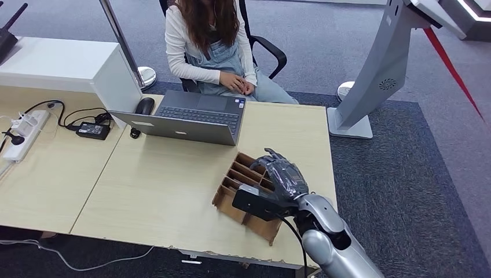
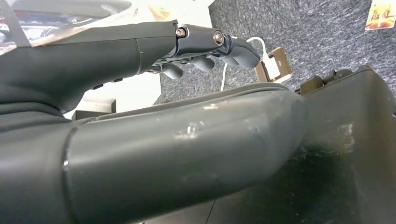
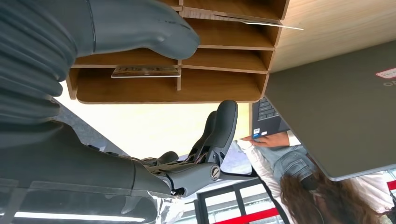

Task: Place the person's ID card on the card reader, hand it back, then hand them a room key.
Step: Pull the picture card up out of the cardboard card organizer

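Note:
My right hand hovers over the far end of a wooden divided card box on the table's right front part. Its fingers are spread apart from the thumb, and nothing is between them. One card stands upright in a compartment just past the thumb, and another card sticks out of a slot further along. The person sits behind the laptop with both hands in their lap. My left hand hangs down over the carpet, fingers loosely bent and holding nothing.
A mouse sits left of the laptop. A small black box with cables and a power strip lie on the left table. A white cabinet stands at the back left, and a white kiosk stand on the carpet to the right.

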Controlling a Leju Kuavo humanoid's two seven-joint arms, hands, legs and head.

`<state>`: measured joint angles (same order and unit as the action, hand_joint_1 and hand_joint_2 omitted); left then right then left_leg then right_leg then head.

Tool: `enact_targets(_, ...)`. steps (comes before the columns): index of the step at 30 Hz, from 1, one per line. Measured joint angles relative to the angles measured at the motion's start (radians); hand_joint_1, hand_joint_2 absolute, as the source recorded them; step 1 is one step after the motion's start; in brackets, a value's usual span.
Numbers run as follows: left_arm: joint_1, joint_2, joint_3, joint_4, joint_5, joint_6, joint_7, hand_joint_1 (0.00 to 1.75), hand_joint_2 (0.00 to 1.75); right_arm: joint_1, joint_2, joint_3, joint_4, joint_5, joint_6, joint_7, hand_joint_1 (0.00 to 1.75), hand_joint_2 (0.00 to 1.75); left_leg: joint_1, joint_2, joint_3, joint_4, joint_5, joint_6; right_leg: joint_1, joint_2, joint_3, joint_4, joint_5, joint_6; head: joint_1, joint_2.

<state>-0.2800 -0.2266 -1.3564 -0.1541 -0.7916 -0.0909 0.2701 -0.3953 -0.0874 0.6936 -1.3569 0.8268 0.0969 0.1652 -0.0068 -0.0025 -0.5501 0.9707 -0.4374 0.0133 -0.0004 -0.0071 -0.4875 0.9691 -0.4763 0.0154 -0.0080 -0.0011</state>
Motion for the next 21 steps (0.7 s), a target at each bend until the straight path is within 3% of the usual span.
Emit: enact_targets(21, 0.001, 0.000, 0.006, 0.000, 0.000, -0.005, 0.004, 0.00, 0.00, -0.017, 0.002, 0.000, 0.005, 0.063, 0.000, 0.033, 0.70, 1.75, 0.000, 0.000, 0.000, 0.000, 0.000, 0.000, 0.000, 0.000, 0.000, 0.000, 0.000, 0.000, 0.000, 0.000)
